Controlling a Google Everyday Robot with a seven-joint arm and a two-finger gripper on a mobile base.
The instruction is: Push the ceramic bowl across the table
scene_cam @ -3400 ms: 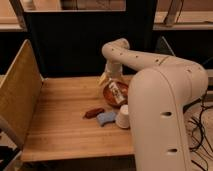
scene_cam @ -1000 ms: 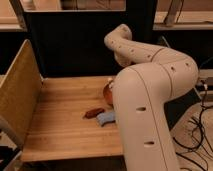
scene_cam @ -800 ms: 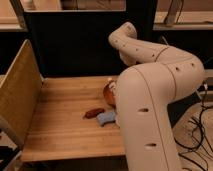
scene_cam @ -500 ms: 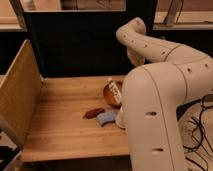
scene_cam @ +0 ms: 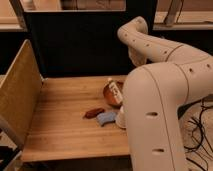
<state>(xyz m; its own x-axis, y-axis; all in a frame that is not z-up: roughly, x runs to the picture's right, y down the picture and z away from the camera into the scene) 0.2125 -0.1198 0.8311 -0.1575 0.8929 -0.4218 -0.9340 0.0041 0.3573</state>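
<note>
Gripper [scene_cam: 114, 88] up high, right of ceramic bowl [scene_cam: 110, 96], nr tabletop's [scene_cam: 65, 125] far edge.
Pincer closed tight, holds nothing: blunt tip suits pushing, but well above rim; no contact.

The hand is out of sight behind the arm [scene_cam: 160, 115], somewhere up high to the right of the bowl [scene_cam: 109, 96]; a small white piece [scene_cam: 114, 89] over the bowl is too blurred to identify. The arm covers the bowl's right half, most of the white cup [scene_cam: 120, 120] and the right end of the surface [scene_cam: 65, 125]. The arm itself is cut off at the bottom and right edges. The small blue thing [scene_cam: 106, 118] is too blurred to name
</note>
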